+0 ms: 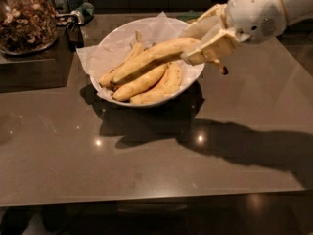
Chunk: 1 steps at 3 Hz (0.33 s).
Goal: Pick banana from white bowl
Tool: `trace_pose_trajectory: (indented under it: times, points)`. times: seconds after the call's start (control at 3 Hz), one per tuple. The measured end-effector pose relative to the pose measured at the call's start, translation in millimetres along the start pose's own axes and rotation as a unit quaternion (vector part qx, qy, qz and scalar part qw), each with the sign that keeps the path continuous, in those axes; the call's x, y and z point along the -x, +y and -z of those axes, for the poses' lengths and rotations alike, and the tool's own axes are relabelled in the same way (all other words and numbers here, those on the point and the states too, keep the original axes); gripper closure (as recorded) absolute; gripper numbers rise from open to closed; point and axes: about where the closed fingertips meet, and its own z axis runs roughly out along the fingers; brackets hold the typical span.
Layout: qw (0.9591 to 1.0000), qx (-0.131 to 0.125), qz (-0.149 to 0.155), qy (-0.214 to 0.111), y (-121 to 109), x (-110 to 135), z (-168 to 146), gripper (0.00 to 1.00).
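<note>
Yellow banana being clamped by gripper over right rim of white bowl; far end resting inside, lifting clear remaining.

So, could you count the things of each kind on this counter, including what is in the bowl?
Bananas: 4 visible, counting the long banana
Bowl: 1
Paper lining: 1
Jar of nuts: 1
Gripper: 1, over the bowl's right rim, jaws shut on the long banana
Total: 8
</note>
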Motion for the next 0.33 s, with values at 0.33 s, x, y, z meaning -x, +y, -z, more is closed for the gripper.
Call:
trace_pose_trajectory:
  times: [0.33]
  points:
    - [0.9997, 0.006, -0.007, -0.023, 16.0, 0.2, 17.9, 1.0]
